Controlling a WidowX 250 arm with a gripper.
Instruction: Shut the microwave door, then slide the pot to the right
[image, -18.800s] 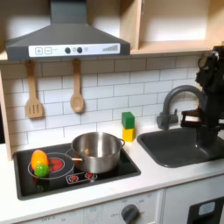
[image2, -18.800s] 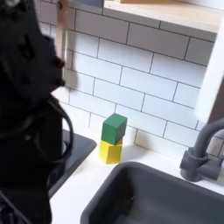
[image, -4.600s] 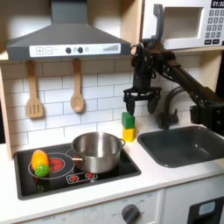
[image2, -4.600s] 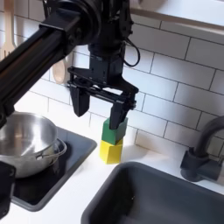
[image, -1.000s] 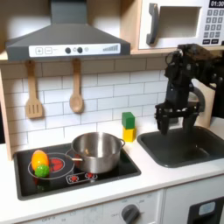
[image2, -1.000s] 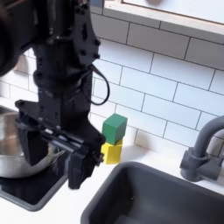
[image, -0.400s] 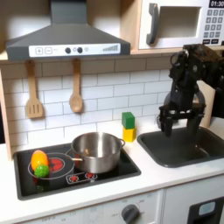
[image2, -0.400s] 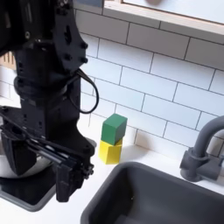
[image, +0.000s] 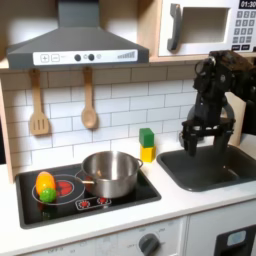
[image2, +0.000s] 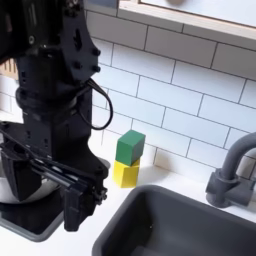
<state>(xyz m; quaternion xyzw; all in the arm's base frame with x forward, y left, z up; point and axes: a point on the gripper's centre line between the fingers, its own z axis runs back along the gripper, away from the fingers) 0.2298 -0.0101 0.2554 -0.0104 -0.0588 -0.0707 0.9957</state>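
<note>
The microwave door (image: 200, 28) sits flush in its white frame at the first exterior view's top right, grey bar handle (image: 174, 27) on its left edge. The shiny steel pot (image: 110, 172) stands on the black cooktop (image: 140, 190), over its right burner. My gripper (image: 203, 141) hangs open over the sink's left part, well to the right of the pot, with nothing between its fingers. In the second exterior view the gripper (image2: 48, 196) fills the left half, jaws pointing down and spread, hiding most of the cooktop.
A green block on a yellow block (image: 147, 145) (image2: 127, 160) stands against the tiled wall between cooktop and sink (image: 215, 168) (image2: 190, 228). The faucet (image2: 232, 172) rises behind the sink. An orange-and-green toy (image: 45, 185) lies on the left burner. Wooden utensils (image: 88, 100) hang on the wall.
The microwave, open 18.8 s ago, now has its door shut. The gripper is now a little further left above the sink. It has held still over the last 0.4 s.
</note>
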